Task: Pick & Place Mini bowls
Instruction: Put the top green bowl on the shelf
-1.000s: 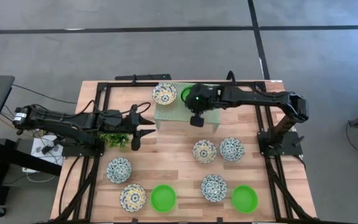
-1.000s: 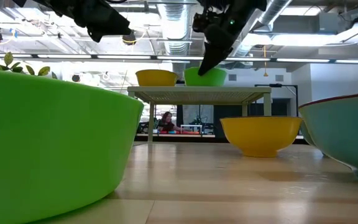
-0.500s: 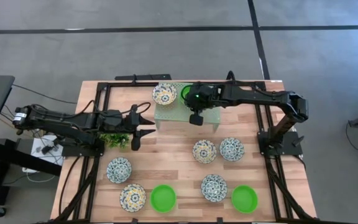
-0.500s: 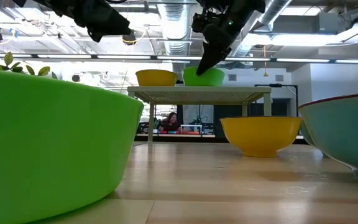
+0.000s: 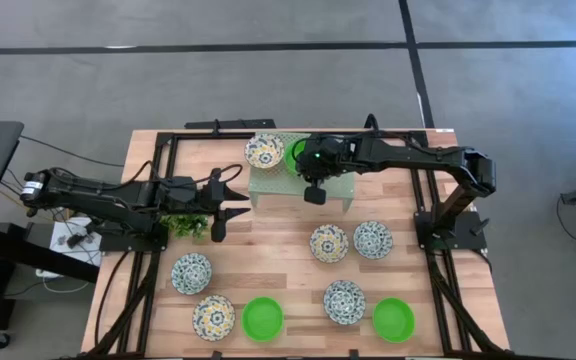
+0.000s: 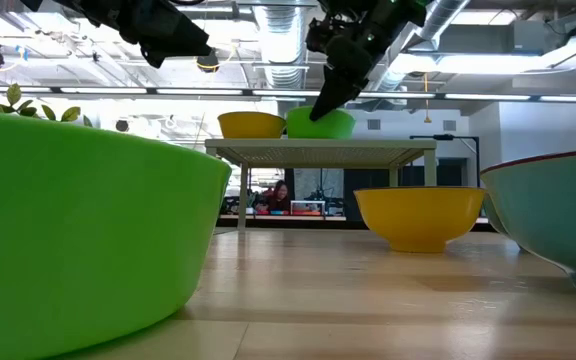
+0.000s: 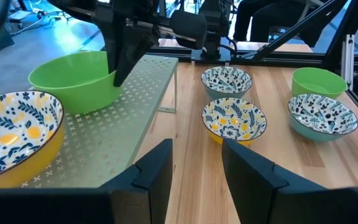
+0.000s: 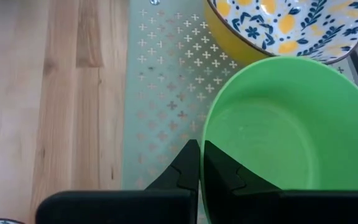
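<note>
A plain green mini bowl point(image 8: 284, 130) stands on the pale green perforated rack point(image 5: 268, 182) at the table's far side. A yellow floral mini bowl point(image 5: 264, 151) is beside it. My right gripper point(image 8: 197, 163) is shut on the green bowl's rim; the low view shows that bowl point(image 6: 320, 124) atop the rack. My left gripper point(image 7: 194, 165) hangs open above the table's left part, near the leafy plant point(image 5: 183, 224), holding nothing. Several more mini bowls rest on their bases on the wooden table, among them floral ones point(image 5: 329, 243) point(image 5: 373, 239) and green ones point(image 5: 263, 318) point(image 5: 393, 319). My right gripper pinches the green bowl's rim point(image 8: 204, 134) on the side away from the floral bowl, with one finger point(image 8: 219, 171) inside the bowl and the other point(image 8: 185, 168) outside. The fingers slant down from the table's right side. The bowl's base stays on the rack.
The rack stands on thin legs with room under it. Black frame rails point(image 5: 163, 180) run along the table's left, right and far edges. Floral bowls point(image 5: 191, 273) point(image 5: 213, 318) point(image 5: 344, 301) fill the near half; bare wood lies in the middle point(image 5: 268, 240).
The green bowl has slid a little along the rack toward the yellow floral bowl, with my right gripper still shut on its rim.
</note>
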`<state>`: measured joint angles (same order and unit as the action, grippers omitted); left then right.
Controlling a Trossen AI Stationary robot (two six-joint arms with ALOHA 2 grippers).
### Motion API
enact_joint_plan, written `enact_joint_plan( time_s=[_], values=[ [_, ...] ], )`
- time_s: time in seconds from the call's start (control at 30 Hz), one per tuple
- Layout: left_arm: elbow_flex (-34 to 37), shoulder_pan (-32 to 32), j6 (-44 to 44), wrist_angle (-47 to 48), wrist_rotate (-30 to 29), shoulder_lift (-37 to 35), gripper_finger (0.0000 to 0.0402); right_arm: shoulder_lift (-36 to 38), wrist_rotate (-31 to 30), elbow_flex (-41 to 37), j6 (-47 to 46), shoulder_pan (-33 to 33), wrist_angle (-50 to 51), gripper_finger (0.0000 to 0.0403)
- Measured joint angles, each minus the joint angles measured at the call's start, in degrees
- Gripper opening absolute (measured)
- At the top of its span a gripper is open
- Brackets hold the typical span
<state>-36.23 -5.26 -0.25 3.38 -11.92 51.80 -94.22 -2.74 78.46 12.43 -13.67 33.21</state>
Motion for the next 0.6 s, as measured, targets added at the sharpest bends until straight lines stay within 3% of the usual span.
enact_joint_plan(
  time_s=[0.33, 0.6],
  values=[
    [0.0, 0.0, 0.0, 0.0, 0.0, 0.0, 0.0140, 0.0, 0.0, 0.0, 0.2, -0.4, 0.7, 0.0009],
    [0.0, 0.0, 0.0, 0.0, 0.0, 0.0, 0.0140, 0.0, -0.3, 0.0, 0.1, -0.4, 0.6, 0.0056]
  ],
)
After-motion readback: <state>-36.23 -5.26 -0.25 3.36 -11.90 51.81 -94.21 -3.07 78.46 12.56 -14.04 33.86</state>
